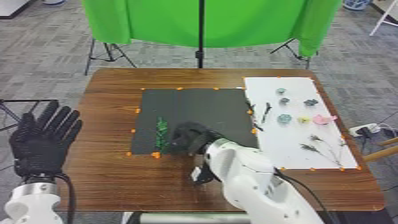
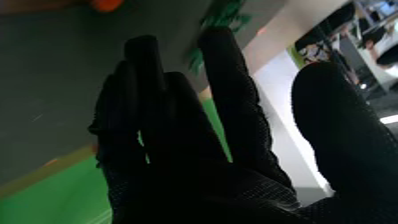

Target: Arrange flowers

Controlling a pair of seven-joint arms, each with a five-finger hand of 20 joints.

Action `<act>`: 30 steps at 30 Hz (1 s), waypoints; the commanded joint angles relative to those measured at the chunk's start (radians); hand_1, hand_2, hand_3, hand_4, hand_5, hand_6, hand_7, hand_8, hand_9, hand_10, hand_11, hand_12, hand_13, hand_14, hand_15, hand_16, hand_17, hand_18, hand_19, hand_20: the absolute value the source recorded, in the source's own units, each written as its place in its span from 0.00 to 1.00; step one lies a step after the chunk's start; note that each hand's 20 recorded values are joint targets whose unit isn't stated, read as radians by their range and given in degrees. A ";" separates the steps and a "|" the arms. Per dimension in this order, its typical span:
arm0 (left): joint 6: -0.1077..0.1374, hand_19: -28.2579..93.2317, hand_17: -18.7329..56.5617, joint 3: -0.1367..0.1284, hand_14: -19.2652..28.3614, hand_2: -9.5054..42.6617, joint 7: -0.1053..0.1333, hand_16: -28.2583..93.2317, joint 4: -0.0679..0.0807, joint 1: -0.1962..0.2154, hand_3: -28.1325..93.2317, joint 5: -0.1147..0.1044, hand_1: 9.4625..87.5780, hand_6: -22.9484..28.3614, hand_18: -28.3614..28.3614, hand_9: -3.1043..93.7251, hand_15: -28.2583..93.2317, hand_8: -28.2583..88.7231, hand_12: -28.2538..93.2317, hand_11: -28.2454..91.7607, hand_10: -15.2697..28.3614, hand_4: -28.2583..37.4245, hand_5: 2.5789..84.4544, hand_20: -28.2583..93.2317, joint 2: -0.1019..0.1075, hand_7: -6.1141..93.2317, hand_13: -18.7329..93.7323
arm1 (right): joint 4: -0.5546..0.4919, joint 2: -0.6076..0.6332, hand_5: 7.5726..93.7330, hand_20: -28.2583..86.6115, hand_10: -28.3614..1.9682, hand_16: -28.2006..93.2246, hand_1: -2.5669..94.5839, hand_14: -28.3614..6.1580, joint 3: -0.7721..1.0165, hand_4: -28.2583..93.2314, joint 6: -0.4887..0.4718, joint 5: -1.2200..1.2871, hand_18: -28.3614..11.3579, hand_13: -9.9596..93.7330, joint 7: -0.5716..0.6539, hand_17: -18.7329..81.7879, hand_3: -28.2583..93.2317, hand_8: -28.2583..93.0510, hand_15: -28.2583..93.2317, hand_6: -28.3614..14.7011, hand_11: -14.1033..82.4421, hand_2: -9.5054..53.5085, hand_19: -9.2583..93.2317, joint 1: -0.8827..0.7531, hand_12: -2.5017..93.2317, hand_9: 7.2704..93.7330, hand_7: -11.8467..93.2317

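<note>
Flowers (image 1: pixel 324 119) and hands: the right hand (image 1: pixel 188 138) has its fingers partly curled just beside a green sprig (image 1: pixel 162 133) on black sheeting (image 1: pixel 200 104); farther right, the flowers lie on white paper (image 1: pixel 289 152) on the table (image 1: pixel 108 100).

We see a brown, wood-grained table (image 1: pixel 102 150), a dark grey mat (image 1: pixel 200 107) and a green sprig (image 1: pixel 162 132). We also see a pink flower (image 1: pixel 322 120) and a white sheet (image 1: pixel 266 87).

A green cloth (image 1: pixel 266 27) hangs beyond the brown table (image 1: pixel 111 100), a black pole (image 1: pixel 201 30) upright before it
</note>
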 commanded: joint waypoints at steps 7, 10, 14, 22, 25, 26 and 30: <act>-0.140 0.49 0.20 -0.062 0.68 0.49 0.030 0.23 -0.007 0.082 0.75 -0.057 0.13 0.60 0.75 0.41 0.33 0.18 0.31 0.33 0.67 0.00 0.46 0.34 -0.033 0.12 0.44 | -0.249 0.198 0.55 0.59 0.26 0.37 0.26 0.30 0.562 0.06 0.370 0.003 0.14 0.52 0.079 0.40 0.93 0.15 0.58 0.51 0.22 0.23 0.82 -0.409 0.14 0.45 0.22; -0.141 0.49 0.20 -0.073 0.68 0.49 0.038 0.23 -0.012 0.092 0.76 -0.053 0.13 0.60 0.75 0.41 0.33 0.18 0.32 0.33 0.66 0.00 0.46 0.34 -0.034 0.12 0.44 | -0.251 0.205 0.54 0.59 0.26 0.37 0.27 0.29 0.690 0.05 0.416 -0.057 0.13 0.53 0.123 0.40 0.93 0.15 0.61 0.50 0.23 0.17 0.83 -0.485 0.15 0.47 0.22; -0.131 0.48 0.20 -0.073 0.68 0.49 0.038 0.23 -0.016 0.098 0.76 -0.054 0.12 0.60 0.75 0.41 0.33 0.18 0.32 0.33 0.66 0.00 0.46 0.34 -0.039 0.13 0.44 | -0.224 0.197 0.54 0.60 0.28 0.38 0.28 0.30 0.815 0.03 0.417 -0.090 0.13 0.54 0.173 0.40 0.92 0.15 0.63 0.50 0.24 0.07 0.84 -0.547 0.16 0.49 0.22; -0.112 0.49 0.19 -0.075 0.68 0.42 0.031 0.23 -0.014 0.091 0.82 -0.031 0.12 0.60 0.75 0.41 0.34 0.18 0.32 0.34 0.66 0.00 0.46 0.34 -0.040 0.13 0.44 | -0.157 0.211 0.55 0.61 0.29 0.38 0.27 0.31 0.846 0.00 0.352 -0.166 0.13 0.51 0.206 0.39 0.91 0.15 0.66 0.51 0.25 0.00 0.85 -0.560 0.18 0.50 0.23; -0.103 0.49 0.19 -0.071 0.68 0.40 0.027 0.24 -0.015 0.087 0.83 -0.032 0.13 0.60 0.75 0.41 0.34 0.18 0.32 0.34 0.66 0.00 0.47 0.34 -0.042 0.13 0.45 | -0.138 0.210 0.56 0.62 0.29 0.39 0.27 0.30 0.828 0.00 0.301 -0.188 0.13 0.50 0.211 0.38 0.89 0.15 0.67 0.51 0.27 0.00 0.85 -0.548 0.19 0.51 0.23; -0.101 0.49 0.19 -0.069 0.68 0.39 0.030 0.24 -0.015 0.085 0.84 -0.032 0.14 0.60 0.75 0.42 0.34 0.18 0.32 0.34 0.66 0.00 0.47 0.35 -0.040 0.13 0.44 | -0.130 0.208 0.57 0.62 0.29 0.39 0.27 0.30 0.820 0.00 0.291 -0.192 0.13 0.50 0.213 0.38 0.89 0.15 0.67 0.51 0.28 0.00 0.84 -0.542 0.19 0.51 0.23; -0.097 0.49 0.19 -0.061 0.68 0.39 0.016 0.23 -0.009 0.068 0.84 -0.023 0.14 0.60 0.75 0.42 0.35 0.18 0.32 0.34 0.66 0.00 0.47 0.35 -0.034 0.13 0.45 | -0.089 0.202 0.60 0.63 0.29 0.40 0.31 0.31 0.797 0.00 0.262 -0.223 0.12 0.50 0.211 0.38 0.87 0.14 0.69 0.51 0.31 0.00 0.85 -0.541 0.21 0.54 0.24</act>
